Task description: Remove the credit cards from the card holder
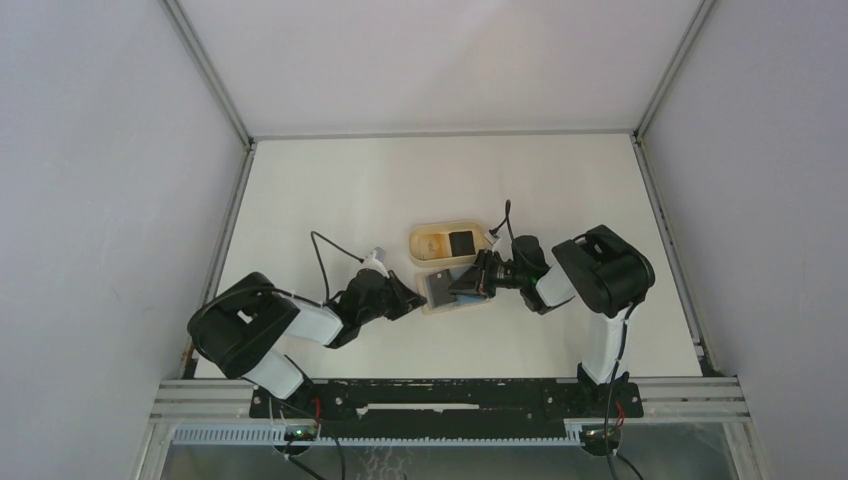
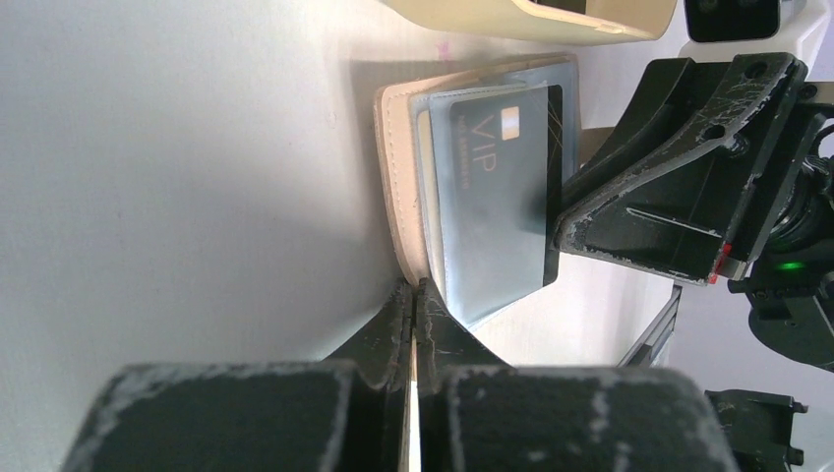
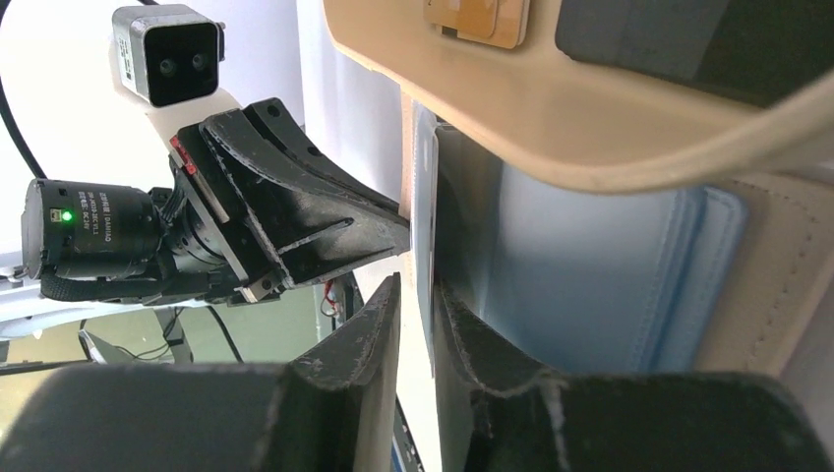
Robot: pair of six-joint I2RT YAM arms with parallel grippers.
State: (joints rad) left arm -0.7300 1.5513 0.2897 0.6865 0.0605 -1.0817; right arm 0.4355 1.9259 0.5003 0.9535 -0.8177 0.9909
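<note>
Left gripper: jaws drawn nearly together, only a hairline gap between the black fingers. They pinch the near edge of the beige leather-like folding card holder. No other contact noted.

Card holder: lies open and flat on the white table, between the two grippers. The pale blue inner pockets face up. The far edge sits just beside the oval cream-tan tray; whether the two touch cannot be told.

Dark grey rectangular card marked "VIP": lies over the pockets of the card holder, tilted slightly against the pocket line. Its right edge lies within the holder's outline, toward the right arm. How much of it remains inside a pocket cannot be told.

Right gripper: jaws narrow, still slightly open around a thin sheet seen edge-on between the fingers in the right wrist view. In the left wrist view its tip meets the right edge of the VIP card. The sheet is taken as being that card, not yet gripped.

Tray contents: a black rectangular card lies flat inside, toward the right end. A tan flat piece lies beside it, cut off by the frame; its nature cannot be confirmed.
</note>
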